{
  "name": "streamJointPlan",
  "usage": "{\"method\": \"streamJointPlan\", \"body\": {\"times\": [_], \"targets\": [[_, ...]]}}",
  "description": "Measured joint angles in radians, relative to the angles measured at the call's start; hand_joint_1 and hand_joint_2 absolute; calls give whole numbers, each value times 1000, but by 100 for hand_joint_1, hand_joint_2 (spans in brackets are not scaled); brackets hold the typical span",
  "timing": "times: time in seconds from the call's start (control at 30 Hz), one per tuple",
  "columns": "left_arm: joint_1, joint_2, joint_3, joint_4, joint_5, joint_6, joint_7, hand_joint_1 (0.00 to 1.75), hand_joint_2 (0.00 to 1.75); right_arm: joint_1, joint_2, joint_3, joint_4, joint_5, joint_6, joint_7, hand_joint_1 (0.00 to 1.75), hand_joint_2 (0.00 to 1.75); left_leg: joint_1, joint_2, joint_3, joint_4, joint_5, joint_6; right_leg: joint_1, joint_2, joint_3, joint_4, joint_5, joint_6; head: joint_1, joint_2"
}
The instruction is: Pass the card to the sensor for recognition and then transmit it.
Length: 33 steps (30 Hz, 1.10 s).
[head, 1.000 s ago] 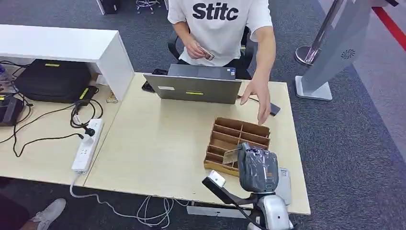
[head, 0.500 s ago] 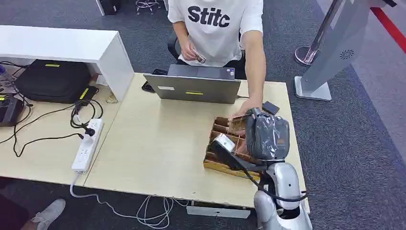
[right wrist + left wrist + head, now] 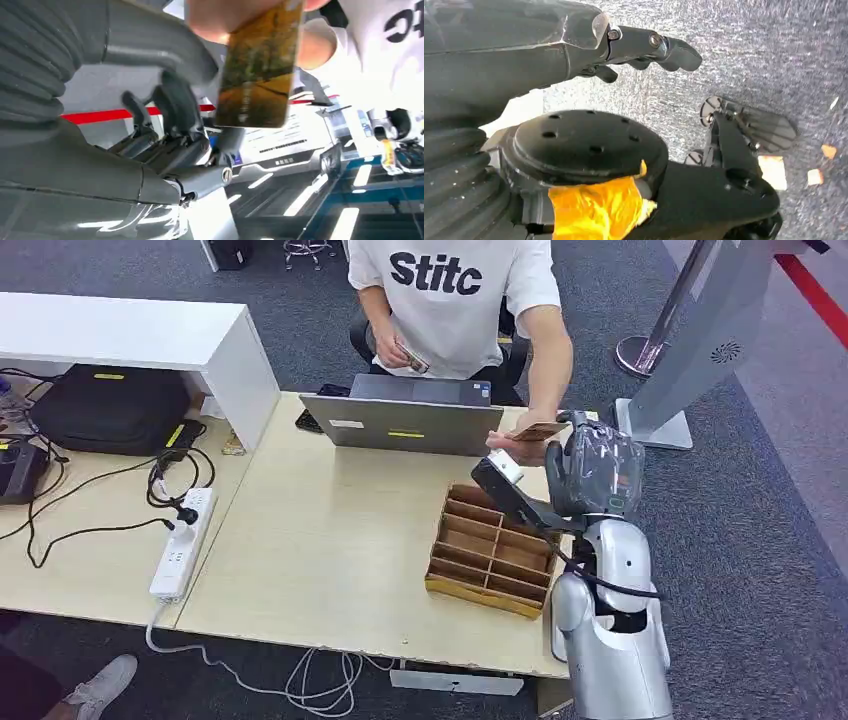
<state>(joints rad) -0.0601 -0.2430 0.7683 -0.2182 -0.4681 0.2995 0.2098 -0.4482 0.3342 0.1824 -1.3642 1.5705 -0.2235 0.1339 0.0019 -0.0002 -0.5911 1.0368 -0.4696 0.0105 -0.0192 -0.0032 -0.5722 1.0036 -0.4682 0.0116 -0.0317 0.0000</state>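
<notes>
Handover stage reached: card [image 3: 537,430] is raised over the counter's [image 3: 330,540] far side, at the person's hand [image 3: 512,443].
From left to right, one power strip [image 3: 182,541], one laptop [image 3: 416,424] and one wooden divider box [image 3: 494,549] are seen on the counter, then the right hand [image 3: 590,468] beside the card. The card is pinched at one end by the person's fingers [image 3: 240,22]; whether the right hand's fingers [image 3: 177,107] are clamped on it cannot be told. A second card is held in the person's other hand [image 3: 398,344], so two cards are counted. The left hand [image 3: 644,47] is seen hanging over the floor, fingers nearly straight, nothing held. Judged: transfer is under way and release is left; no sensor can be made out.
</notes>
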Motion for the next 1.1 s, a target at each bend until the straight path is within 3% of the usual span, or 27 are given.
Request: {"method": "streamJointPlan", "body": {"times": [0.3, 0.4, 0.63, 0.8, 1.1], "targets": [[-1, 2, 48, -2, -3, 12, -4, 0, 175, 1, 0, -68, 17, -6, -28, -10, 0, 175, 0, 0, 0, 0, 0, 0, 0, 0, 0, 0, 0, 0, 0, 0], [-1, 2, 61, -2, 0, 14, -8, 0, 175, 1, 0, -99, 17, -88, -10, -45, 0, 175, 0, 0, 0, 0, 0, 0, 0, 0, 0, 0, 0, 0, 0, 0], [-2, 0, 124, -2, 59, 62, -35, 0, 175, -7, 0, -268, 55, -746, 237, -245, 0, 175, 0, -1, 0, 0, 0, 0, 0, 0, -1, 0, 0, 0, 0, 0], [-2, 2, 151, -2, 60, 44, -53, 0, 175, -11, -11, -503, 92, -1126, 292, -327, 0, 175, 0, -3, -1, 1, 0, 0, 0, -3, 0, 0, 0, 0, 0, 0], [-7, 12, 177, -2, 58, 32, -61, 0, 175, 44, -94, -959, 214, -1547, 454, -402, 0, 175, 0, -4, -1, 1, -1, 1, 0, -3, 0, -2, 0, 1, 0, 0]]}}
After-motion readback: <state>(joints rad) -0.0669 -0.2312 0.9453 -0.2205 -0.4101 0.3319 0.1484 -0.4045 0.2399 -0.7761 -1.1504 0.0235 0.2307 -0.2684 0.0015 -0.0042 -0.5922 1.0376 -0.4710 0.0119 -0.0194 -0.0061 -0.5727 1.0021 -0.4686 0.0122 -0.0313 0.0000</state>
